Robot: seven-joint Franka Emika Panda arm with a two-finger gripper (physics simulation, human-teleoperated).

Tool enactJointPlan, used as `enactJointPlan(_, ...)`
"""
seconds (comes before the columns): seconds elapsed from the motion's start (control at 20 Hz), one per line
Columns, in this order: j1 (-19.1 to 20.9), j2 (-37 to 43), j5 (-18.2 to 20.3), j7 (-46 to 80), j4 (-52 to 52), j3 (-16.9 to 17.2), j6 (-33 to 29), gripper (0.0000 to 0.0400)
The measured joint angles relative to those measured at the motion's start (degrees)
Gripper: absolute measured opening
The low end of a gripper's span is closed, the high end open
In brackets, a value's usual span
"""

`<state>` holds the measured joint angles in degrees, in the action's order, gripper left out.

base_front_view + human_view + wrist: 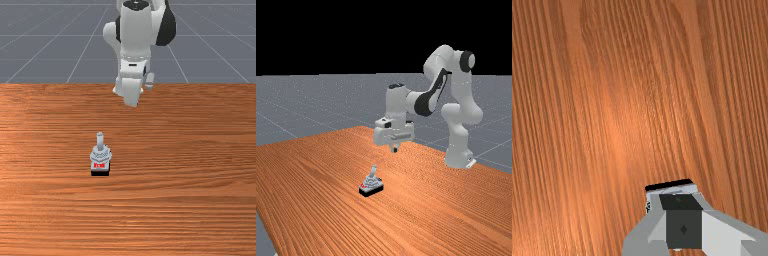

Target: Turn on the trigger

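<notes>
Grey floor (pixel 286 105) with thin pale lines, behind the table. Orange-brown wood table (pixel 200 200), grain running side to side in the front view. White and grey arm (pixel 458 85), black at some joints, standing right of the middle in the far view and bent over the table, hand pointing down. Gripper (pixel 395 149) hangs above the wood, off the surface; its two fingers look pressed together, nothing pinched. Joystick (pixel 100 156), grey on black, sits upright on the table. Front view: it's left of the middle, nearer that camera than the hand. Far view: lower than the gripper and off to the far view's left, well apart from it. Wrist view: partly hidden behind the gripper (pixel 684 220), one dark edge and a bit of grey body peeking out. Black base (pixel 371 190) flat on the wood, under the ridged grey body. Stick (pixel 100 140) pokes up from the body, leaning slightly to the far view's right. Small red marking (pixel 99 165) on the side facing the front camera, just above the base; can't read it.
</notes>
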<state>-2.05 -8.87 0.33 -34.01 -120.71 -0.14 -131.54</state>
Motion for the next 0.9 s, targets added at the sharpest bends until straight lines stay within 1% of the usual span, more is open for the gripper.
enactJointPlan(0.15, 0.09, -1.45, 0.09, -1.84, -0.81, -0.09, -2.08, 0.0000)
enactJointPlan(0.2, 1.13, -1.85, 3.83, -7.74, -0.98, -0.92, -2.46, 0.0000)
enactJointPlan(0.25, 1.40, -2.28, 4.86, -8.65, -1.14, -1.14, -3.00, 0.0000)
enactJointPlan(0.3, 1.42, -2.75, 4.64, -8.49, -1.35, -1.15, -3.75, 0.0000)
enactJointPlan(0.35, 0.59, -5.64, 1.08, -5.37, 3.13, -0.48, 2.88, 0.0000)
enactJointPlan(0.4, 0.62, -5.39, 1.12, -5.36, 2.45, -0.48, 4.02, 0.0000)
enactJointPlan(0.5, 0.61, -2.42, 1.16, -5.37, -2.04, -0.50, 1.36, 0.0000)
enactJointPlan(0.55, 0.84, 0.04, 1.10, -8.61, -6.36, -0.75, -4.29, 0.0000)
enactJointPlan(0.6, -0.23, 0.36, -3.41, -1.60, -6.71, 0.01, -4.03, 0.0000)
enactJointPlan(0.65, -0.07, 0.67, -2.48, -2.41, -7.16, -0.13, -4.31, 0.0000)
enactJointPlan(0.7, 0.65, 0.71, 0.52, -8.35, -7.25, -0.81, -4.52, 0.0000)
enactJointPlan(0.75, 1.07, 0.53, 4.75, -8.80, -7.31, -1.12, -4.68, 0.0000)
enactJointPlan(0.9, 1.97, -0.62, 8.68, -12.37, -7.47, -1.80, -5.55, 0.0000)
